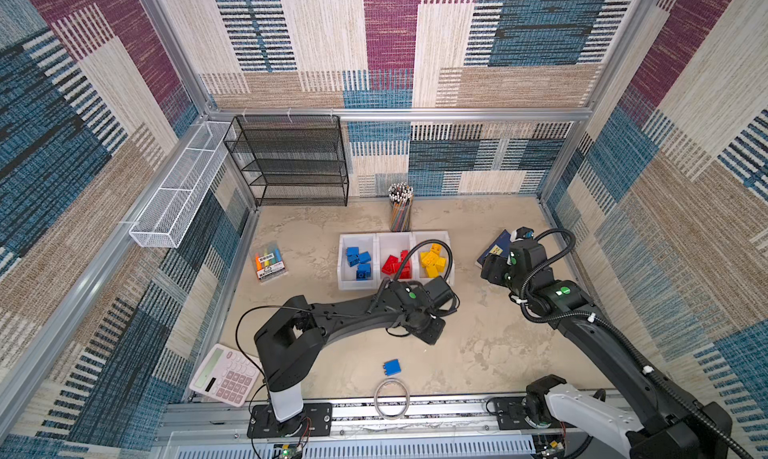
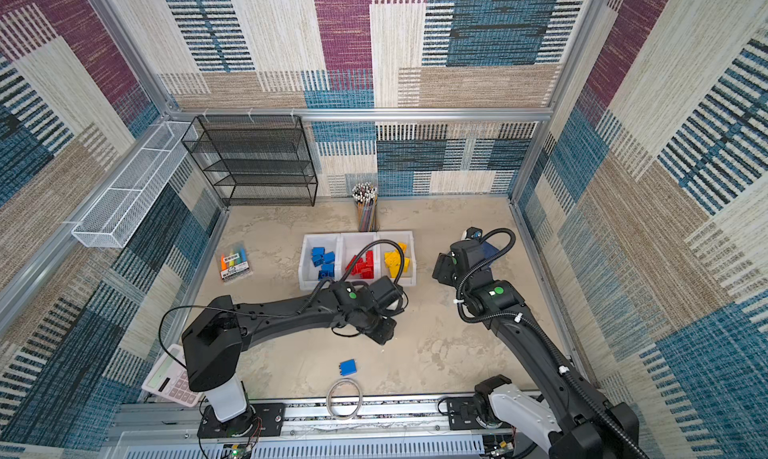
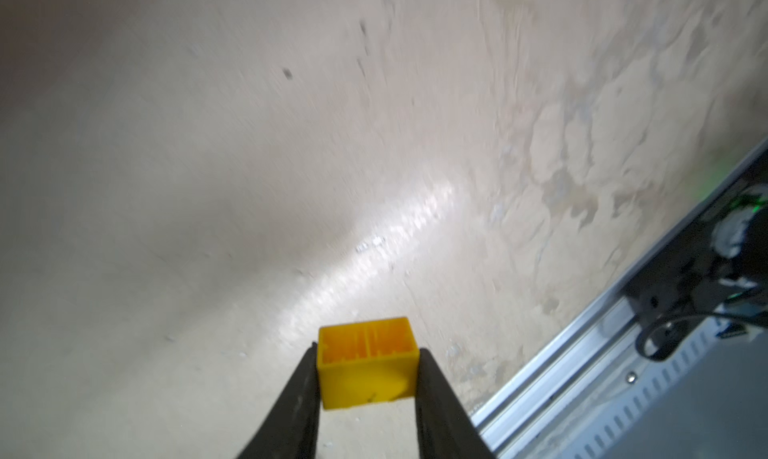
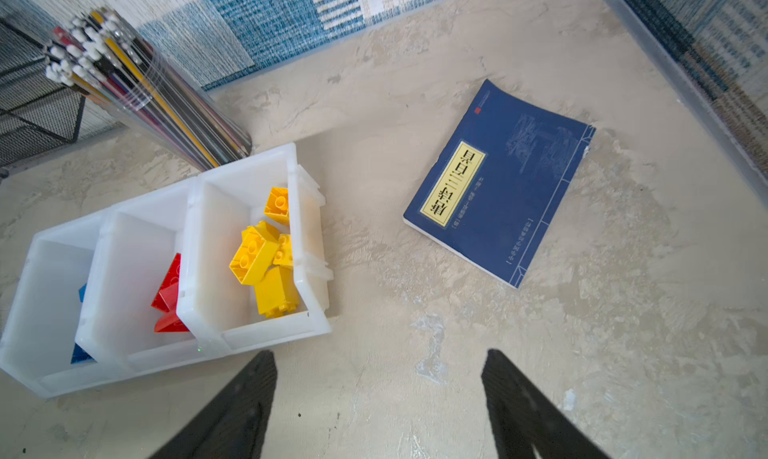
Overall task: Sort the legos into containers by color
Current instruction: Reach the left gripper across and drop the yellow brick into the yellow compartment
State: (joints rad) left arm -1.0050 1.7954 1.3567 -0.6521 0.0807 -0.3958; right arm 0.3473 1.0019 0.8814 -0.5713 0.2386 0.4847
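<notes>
My left gripper [image 3: 368, 351] is shut on a yellow lego [image 3: 368, 373], hollow underside showing, just above the table. In a top view that gripper [image 1: 430, 334] hangs in front of the containers, and the held lego is hidden under the wrist. Three white containers stand in a row: the left one [image 1: 342, 261] has blue legos [image 1: 359, 261], the middle one [image 1: 394, 237] red legos [image 1: 395, 265], the right one [image 4: 309, 236] yellow legos [image 4: 257, 257]. A loose blue lego [image 1: 392, 367] lies near the front. My right gripper [image 4: 380, 361] is open and empty, right of the containers.
A dark blue book [image 4: 498, 182] lies right of the bins, and a clear cup of pencils [image 1: 401, 211] stands behind them. A highlighter pack [image 1: 270, 263], calculator [image 1: 224, 380] and cable ring [image 1: 392, 398] lie left and front. A black mesh rack [image 1: 291, 161] stands at the back.
</notes>
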